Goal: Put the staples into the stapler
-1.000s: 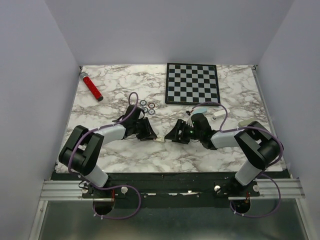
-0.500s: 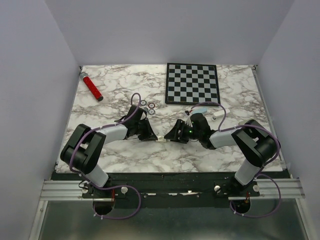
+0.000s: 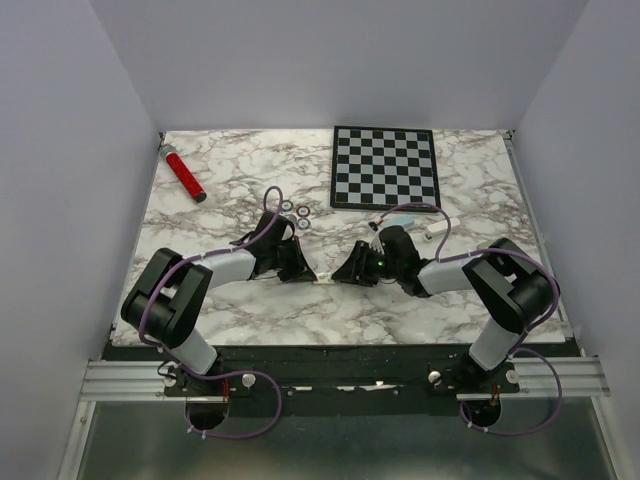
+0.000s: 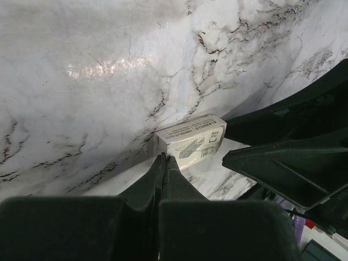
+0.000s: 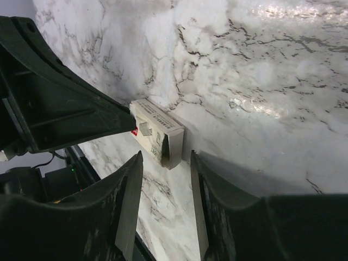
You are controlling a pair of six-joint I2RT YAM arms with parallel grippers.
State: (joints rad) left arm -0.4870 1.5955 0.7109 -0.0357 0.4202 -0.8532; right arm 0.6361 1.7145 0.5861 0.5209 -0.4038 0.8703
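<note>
The small oblong stapler (image 3: 404,218) with a light blue top lies on the white, grey-veined marble table (image 3: 230,190), just near of the black-and-white chessboard (image 3: 385,167) and on the far side of the right arm, partly crossed by that arm's purple cable; an all-white oblong bar (image 3: 441,226) lies just to its right. Neither arm touches the stapler, and the strip of staples cannot be made out in any view. Nearer the arms' bases, a small cream cardboard box (image 3: 322,281) with printed sides rests on the marble between the two grippers. The left gripper (image 4: 163,160) has its dark fingers pressed fully together, their joined tip at the box's lower corner with nothing seen clamped between them. The right gripper (image 5: 166,156) faces it from the other side with its fingers spread, the box's end lying between and just beyond the tips, untouched by either. Well away at the far left lies a red cylinder (image 3: 184,173), and a cluster of small rings (image 3: 295,215) sits beside the left arm.
</note>
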